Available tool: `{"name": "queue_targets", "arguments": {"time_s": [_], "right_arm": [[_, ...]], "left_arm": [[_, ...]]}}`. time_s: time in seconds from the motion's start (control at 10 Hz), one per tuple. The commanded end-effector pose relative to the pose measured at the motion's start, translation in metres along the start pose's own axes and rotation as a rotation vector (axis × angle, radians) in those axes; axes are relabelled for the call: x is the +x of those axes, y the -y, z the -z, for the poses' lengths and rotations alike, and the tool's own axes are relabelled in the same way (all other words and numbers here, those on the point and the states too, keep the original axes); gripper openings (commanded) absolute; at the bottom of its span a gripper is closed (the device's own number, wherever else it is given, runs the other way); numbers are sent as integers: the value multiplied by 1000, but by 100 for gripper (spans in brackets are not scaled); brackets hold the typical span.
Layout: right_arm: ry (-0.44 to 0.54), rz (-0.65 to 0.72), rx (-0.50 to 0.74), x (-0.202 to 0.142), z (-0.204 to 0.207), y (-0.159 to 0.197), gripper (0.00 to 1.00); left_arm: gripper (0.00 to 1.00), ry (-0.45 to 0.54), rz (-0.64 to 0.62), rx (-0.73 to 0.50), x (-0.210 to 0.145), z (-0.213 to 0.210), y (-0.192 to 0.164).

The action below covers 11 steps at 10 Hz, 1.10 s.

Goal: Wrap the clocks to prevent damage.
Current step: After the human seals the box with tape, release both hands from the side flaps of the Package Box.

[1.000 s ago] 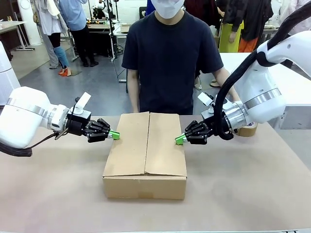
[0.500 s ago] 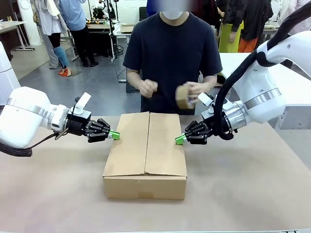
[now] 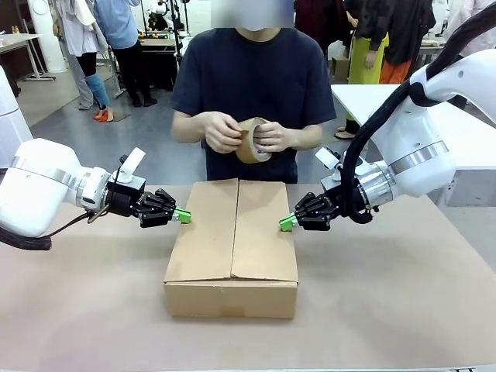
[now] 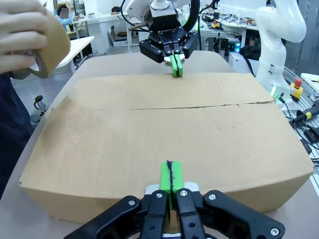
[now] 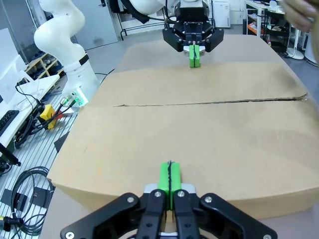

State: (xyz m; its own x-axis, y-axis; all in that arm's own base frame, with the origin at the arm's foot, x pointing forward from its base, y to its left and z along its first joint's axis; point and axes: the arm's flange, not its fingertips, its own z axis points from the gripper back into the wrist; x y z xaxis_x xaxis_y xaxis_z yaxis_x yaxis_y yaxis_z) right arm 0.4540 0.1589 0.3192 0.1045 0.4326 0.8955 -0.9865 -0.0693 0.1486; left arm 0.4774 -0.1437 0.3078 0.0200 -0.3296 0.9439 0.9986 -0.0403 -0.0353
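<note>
A closed cardboard box (image 3: 232, 240) lies in the middle of the table, its two top flaps meeting along a seam. The clocks are out of view. My left gripper (image 3: 182, 216) is shut, its green tips pressed on the box's left top edge (image 4: 171, 172). My right gripper (image 3: 287, 223) is shut too, its tips resting on the right top edge (image 5: 170, 174). Across the box each wrist view shows the other gripper (image 4: 175, 67) (image 5: 194, 56). Behind the box a person holds a roll of brown tape (image 3: 252, 140) in both hands at chest height; it also sits top left in the left wrist view (image 4: 50, 45).
The brown table (image 3: 387, 310) has free room in front of the box and on both sides. A white table stands at the back right (image 3: 465, 132). Other people stand farther off in the room.
The person picked the tape roll up from behind my right arm and brought it in front of the chest, now gripping it with both hands. Both arms stayed still.
</note>
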Motion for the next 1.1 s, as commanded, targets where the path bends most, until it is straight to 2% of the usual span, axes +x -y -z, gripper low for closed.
{"name": "queue_targets", "arguments": {"time_s": [0.0,1.0], "right_arm": [[-5,7,-3,-4,2,0,1],[-5,7,-3,-4,2,0,1]], "left_arm": [[0,-10,4,5,-4,1,0],[0,-10,4,5,-4,1,0]]}}
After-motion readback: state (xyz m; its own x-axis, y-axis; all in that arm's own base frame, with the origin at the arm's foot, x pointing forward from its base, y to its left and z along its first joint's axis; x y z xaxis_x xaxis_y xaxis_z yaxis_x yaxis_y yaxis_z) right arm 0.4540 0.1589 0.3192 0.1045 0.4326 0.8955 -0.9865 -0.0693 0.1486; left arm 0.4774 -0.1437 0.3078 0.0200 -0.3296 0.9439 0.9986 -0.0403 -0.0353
